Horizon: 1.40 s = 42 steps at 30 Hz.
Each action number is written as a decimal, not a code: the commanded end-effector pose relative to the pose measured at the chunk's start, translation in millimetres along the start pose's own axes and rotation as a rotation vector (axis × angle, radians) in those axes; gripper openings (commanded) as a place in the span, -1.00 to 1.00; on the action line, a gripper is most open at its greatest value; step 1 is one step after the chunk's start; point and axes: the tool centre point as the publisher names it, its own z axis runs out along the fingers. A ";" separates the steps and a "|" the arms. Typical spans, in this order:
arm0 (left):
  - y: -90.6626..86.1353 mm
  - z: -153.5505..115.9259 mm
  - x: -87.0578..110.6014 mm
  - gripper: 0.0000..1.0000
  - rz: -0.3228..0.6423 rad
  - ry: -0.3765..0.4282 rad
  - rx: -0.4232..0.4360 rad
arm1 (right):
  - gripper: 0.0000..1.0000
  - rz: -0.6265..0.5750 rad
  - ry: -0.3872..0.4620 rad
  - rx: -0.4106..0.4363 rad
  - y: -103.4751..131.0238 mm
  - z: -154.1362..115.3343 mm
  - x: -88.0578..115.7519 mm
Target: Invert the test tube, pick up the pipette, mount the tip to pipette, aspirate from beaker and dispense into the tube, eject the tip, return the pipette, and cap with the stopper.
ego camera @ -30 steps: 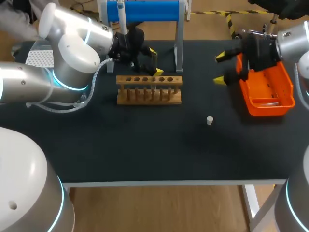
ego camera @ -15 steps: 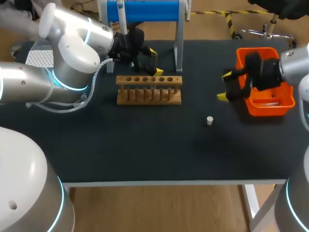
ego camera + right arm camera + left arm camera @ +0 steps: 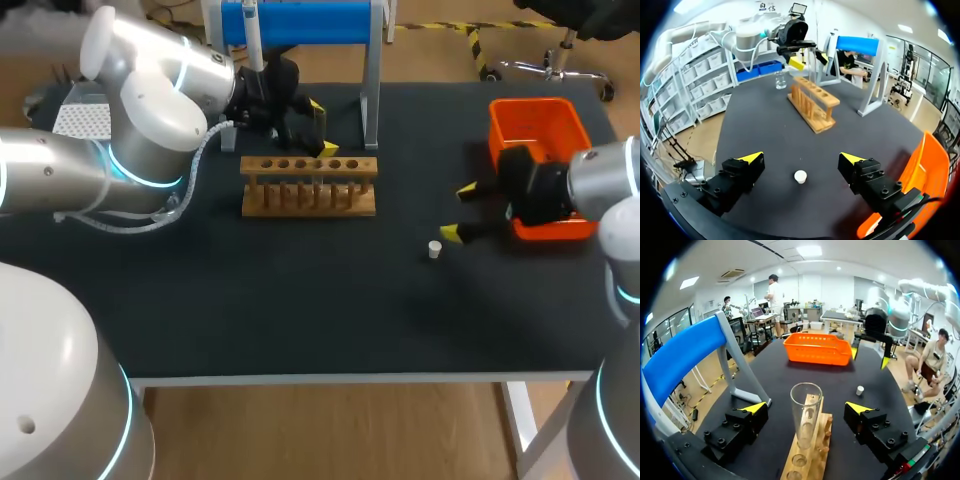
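Here spread left tool (image 3: pixel 322 127) straddles racked tube (image 3: pixel 806 412); spread right tool (image 3: pixel 459 212) hangs by stopper (image 3: pixel 434 249) and bin (image 3: pixel 535 120).

No legible text, label or number shows on the table.

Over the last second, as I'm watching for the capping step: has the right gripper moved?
Yes. The right gripper moved from the orange bin's far end to its near end, nearing the white stopper.

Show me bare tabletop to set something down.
Free: table's front strip, between the test tube rack and near edge, left of the stopper. Crowded: behind the rack at the left gripper; around the right gripper and orange bin.
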 end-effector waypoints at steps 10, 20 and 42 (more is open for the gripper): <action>-0.6 0.3 -1.1 1.00 -0.001 0.003 -0.003 | 1.00 0.022 -0.017 0.018 -23.2 19.8 7.9; -0.6 0.3 -1.1 1.00 -0.001 0.003 -0.003 | 0.67 0.040 -0.030 0.028 -30.9 29.3 13.7; -0.6 0.3 -1.1 1.00 -0.001 0.003 -0.003 | 0.45 0.051 -0.063 0.064 -49.8 42.6 10.9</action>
